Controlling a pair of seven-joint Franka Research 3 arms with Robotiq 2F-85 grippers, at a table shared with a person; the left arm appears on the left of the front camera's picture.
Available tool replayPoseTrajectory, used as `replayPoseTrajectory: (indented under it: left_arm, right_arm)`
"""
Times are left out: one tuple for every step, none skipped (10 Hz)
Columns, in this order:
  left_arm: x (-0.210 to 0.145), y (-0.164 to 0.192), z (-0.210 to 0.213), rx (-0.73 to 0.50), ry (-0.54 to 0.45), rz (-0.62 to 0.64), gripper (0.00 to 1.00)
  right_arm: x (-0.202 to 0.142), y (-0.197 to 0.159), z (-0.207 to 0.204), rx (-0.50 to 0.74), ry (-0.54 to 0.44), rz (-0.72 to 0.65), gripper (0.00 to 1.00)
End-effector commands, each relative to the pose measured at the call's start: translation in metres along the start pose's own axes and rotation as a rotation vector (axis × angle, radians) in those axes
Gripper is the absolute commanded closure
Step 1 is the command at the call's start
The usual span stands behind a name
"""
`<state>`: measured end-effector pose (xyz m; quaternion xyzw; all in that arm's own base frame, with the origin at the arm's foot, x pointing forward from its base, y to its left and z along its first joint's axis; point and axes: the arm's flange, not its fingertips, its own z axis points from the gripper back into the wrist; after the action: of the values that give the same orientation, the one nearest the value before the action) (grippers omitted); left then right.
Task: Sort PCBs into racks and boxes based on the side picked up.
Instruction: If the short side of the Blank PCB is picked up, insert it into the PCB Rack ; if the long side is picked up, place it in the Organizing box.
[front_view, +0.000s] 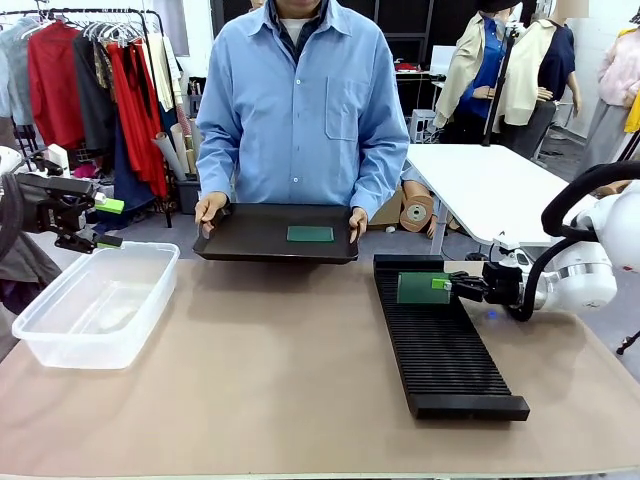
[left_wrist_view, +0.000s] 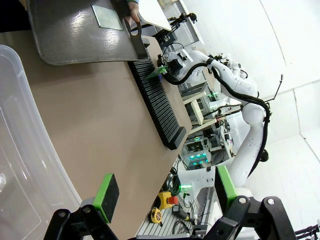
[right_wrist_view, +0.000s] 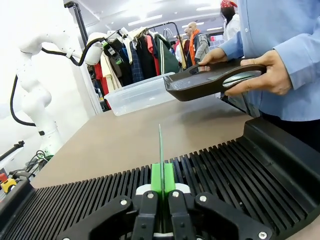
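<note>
Right pincer (front_view: 440, 285): closed narrow on one PCB (right_wrist_view: 160, 150), gripped by an edge between the green pads. The board stands upright, on edge, directly ahead of the fingertips and in line with the slots of the rack (front_view: 445, 360) beneath it. Judgement: this attitude suits slotting, since a flat board could not enter the narrow grooves. The pads hide the board's lower edge, so it cannot be told whether it has seated in a slot or is only poised above one. The pincer works at the rack's far end, which leaves the nearer slots free.

Left pincer (left_wrist_view: 165, 190): jaws wide apart, holding nothing. It hangs above the desk (front_view: 250, 380), with the clear box (front_view: 70, 345) just below and beside it. The box looks empty. Judgement: the arm is parked at its own drop point, out of the right arm's way.

Well beyond both pincers, the person (front_view: 300, 110) holds a shallow black tray (front_view: 275, 250) level by its two ends at the desk's far edge. A second PCB (front_view: 310, 233) lies flat on it, face up. Judgement: it is presented so that the next pick can be made and its side read.
</note>
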<state>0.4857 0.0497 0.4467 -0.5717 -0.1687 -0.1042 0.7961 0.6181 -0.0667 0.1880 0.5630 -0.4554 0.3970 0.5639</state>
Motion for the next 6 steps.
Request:
replayPoseTrajectory:
  left_arm:
    - [0.001,-0.002,0.0,0.002,-0.006,0.012,0.0]
    - [0.001,-0.002,0.0,0.002,-0.006,0.012,0.0]
    - [0.001,-0.002,0.0,0.002,-0.006,0.012,0.0]
    - [0.001,-0.002,0.0,0.002,-0.006,0.012,0.0]
    - [0.001,-0.002,0.0,0.002,-0.006,0.012,0.0]
    - [0.001,-0.002,0.0,0.002,-0.006,0.012,0.0]
  right_arm:
    - [-0.012,-0.014,0.008,-0.066,0.028,-0.025,1.0]
    - [-0.008,-0.013,0.007,-0.06,0.011,-0.01,1.0]
    - [-0.005,-0.012,0.005,-0.063,-0.005,-0.02,0.92]
    - [-0.002,-0.01,0.005,-0.068,-0.008,-0.023,0.72]
    - [-0.001,-0.01,0.004,-0.069,-0.01,-0.026,0.52]
    - [0.0,-0.01,0.002,-0.066,-0.009,-0.03,0.32]
